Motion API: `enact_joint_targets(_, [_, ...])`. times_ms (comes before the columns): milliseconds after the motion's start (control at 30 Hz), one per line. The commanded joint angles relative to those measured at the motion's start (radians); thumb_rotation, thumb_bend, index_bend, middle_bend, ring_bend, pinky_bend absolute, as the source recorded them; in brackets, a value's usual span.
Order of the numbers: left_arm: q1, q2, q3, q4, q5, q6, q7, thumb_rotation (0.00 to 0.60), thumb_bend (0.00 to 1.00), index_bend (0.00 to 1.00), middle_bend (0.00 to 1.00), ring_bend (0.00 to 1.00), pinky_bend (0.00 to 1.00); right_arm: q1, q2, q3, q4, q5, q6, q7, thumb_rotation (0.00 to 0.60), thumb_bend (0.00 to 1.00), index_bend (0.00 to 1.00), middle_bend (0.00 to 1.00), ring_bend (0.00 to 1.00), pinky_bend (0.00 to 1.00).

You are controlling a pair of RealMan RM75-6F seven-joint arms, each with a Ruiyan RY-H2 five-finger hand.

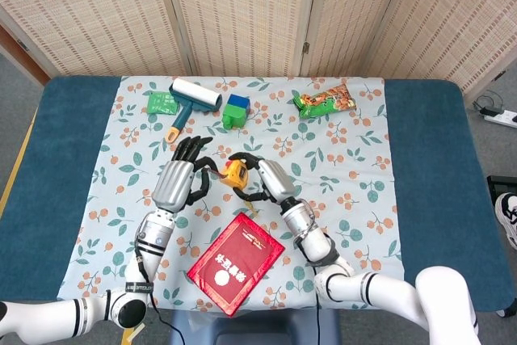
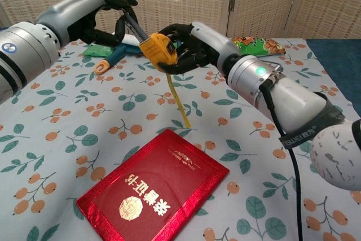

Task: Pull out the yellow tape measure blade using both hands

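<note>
My right hand (image 1: 268, 180) (image 2: 198, 43) grips the yellow tape measure (image 1: 234, 172) (image 2: 161, 52) and holds it above the floral cloth. A short yellow strap (image 2: 179, 100) (image 1: 247, 201) hangs loose from the case, its free end just above the red booklet's far corner. Just left of the case is my left hand (image 1: 181, 175) (image 2: 107, 18), with fingers curved over the thumb and the tip of the tape blade between them. It pinches the blade, which runs to it from the case.
A red booklet (image 1: 236, 262) (image 2: 155, 187) lies on the cloth near the front edge. At the back are a lint roller (image 1: 192, 101), a green packet (image 1: 162, 103), a blue and green block (image 1: 236, 111) and a snack bag (image 1: 323, 101) (image 2: 254, 44).
</note>
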Motion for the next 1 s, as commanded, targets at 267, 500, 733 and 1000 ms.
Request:
enact_joint_targets(267, [0.029,0.006,-0.017,0.034,0.005,0.021,-0.088,0.6,0.82,0.54,0.2,0.13,0.0,-0.031,0.058,-0.026,-0.029,0.0,-0.01,-0.011,0.6,0.38,0.57,0.46,0.46,0.32])
enact_joint_targets(500, [0.048,0.041,-0.027,0.059,-0.007,0.009,-0.141,0.6,0.82,0.54,0.2,0.13,0.0,-0.081,0.115,-0.069,-0.064,-0.012,0.002,-0.008,0.6,0.38,0.57,0.46,0.46,0.32])
enact_joint_targets(733, [0.07,0.077,-0.033,0.091,-0.007,-0.006,-0.222,0.6,0.82,0.54,0.21,0.14,0.0,-0.139,0.193,-0.11,-0.123,-0.008,0.006,-0.015,0.6,0.38,0.57,0.46,0.46,0.32])
enact_joint_targets(1000, [0.085,0.109,-0.04,0.152,-0.021,-0.044,-0.307,0.6,0.82,0.54,0.22,0.14,0.0,-0.205,0.287,-0.161,-0.183,-0.016,0.017,-0.028,0.6,0.38,0.57,0.46,0.46,0.32])
